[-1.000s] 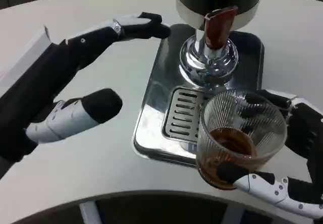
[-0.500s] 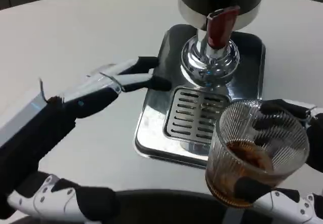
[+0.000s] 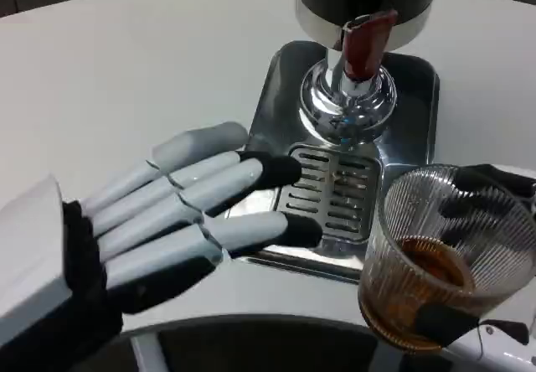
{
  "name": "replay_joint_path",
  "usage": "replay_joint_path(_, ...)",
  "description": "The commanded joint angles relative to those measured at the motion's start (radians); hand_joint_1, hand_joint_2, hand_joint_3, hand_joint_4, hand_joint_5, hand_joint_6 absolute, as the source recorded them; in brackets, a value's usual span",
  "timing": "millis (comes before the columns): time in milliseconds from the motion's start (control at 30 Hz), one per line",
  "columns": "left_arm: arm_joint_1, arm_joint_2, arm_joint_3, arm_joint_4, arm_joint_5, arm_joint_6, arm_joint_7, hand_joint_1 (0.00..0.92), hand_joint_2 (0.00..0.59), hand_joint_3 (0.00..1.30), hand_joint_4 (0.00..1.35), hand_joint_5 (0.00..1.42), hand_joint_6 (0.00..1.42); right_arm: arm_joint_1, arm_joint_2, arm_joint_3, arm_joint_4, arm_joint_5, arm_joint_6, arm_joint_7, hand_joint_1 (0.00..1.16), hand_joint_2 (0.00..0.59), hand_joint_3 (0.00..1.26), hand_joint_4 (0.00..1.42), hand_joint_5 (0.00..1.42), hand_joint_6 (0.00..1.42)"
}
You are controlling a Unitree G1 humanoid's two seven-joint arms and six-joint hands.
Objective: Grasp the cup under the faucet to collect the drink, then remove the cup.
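Note:
A ribbed clear glass cup [image 3: 448, 250] with brown drink in its bottom hangs at the lower right, off the drip tray's front right corner. My right hand [image 3: 494, 213] grips it, dark fingers wrapped behind the glass and a thumb across its base. The dispenser's faucet with a red lever [image 3: 362, 43] stands over the chrome base at the top, above the slotted grate [image 3: 335, 189]. My left hand [image 3: 188, 217] is held open in the air at the lower left, fingers stretched toward the grate, holding nothing.
The steel drip tray [image 3: 276, 104] sits on the white round table [image 3: 126, 79]. The table's front edge curves along the bottom of the picture, with dark floor below it.
The right hand has carried the cup farther right and down, away from the tray. The left hand has swung down from beside the faucet and now is held in the air, close to the camera.

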Motion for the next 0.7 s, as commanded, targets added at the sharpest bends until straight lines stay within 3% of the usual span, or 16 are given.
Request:
replay_joint_path(33,0.048,0.053,0.006,0.020,-0.020,-0.081,-0.027,0.000,0.060,0.15,0.00,0.04,0.00,0.016,-0.006,-0.024,-0.048,0.049,0.001,0.016,0.95,0.180,0.68,0.77,0.85,0.71)
replay_joint_path(333,0.163,0.155,0.012,0.051,-0.061,-0.200,-0.062,0.000,0.060,0.05,0.00,0.01,0.00,0.050,-0.042,-0.095,-0.067,0.115,-0.022,0.039,0.95,0.177,0.68,0.77,0.85,0.71)
replay_joint_path(700,0.242,0.192,0.045,0.045,-0.097,-0.245,-0.051,0.000,0.069,0.02,0.00,0.02,0.00,0.066,-0.065,-0.102,-0.067,0.139,-0.057,0.035,0.95,0.182,0.69,0.78,0.86,0.71)
